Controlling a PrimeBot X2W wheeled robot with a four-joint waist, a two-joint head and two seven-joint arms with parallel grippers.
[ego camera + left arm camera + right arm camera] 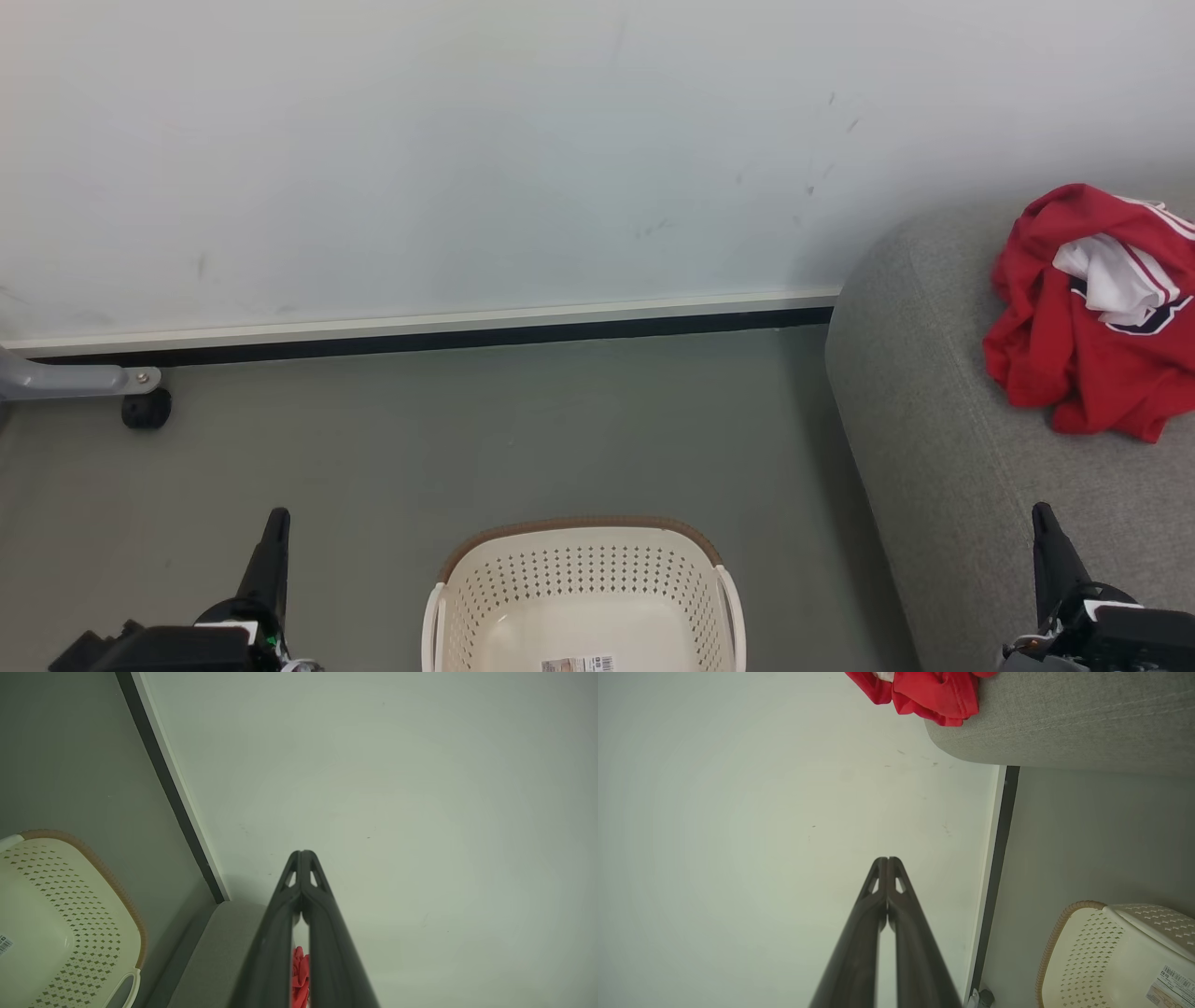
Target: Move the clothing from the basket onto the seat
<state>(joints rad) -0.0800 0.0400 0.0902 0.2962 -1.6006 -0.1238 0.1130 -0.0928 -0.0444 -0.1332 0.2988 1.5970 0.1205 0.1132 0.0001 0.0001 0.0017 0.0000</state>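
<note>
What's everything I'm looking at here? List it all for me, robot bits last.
clothing: one heap, red with white, on the seat
seat: one, light grey, right
basket: one, cream, brown rim, on the floor
label: one, white, inside the basket
wheeled leg: one, grey, black caster, far left
wall: one, white, behind
left gripper: one, dark, lower left, shut
right gripper: one, dark, lower right, shut

One basket [579, 571], one seat [934, 439]
</note>
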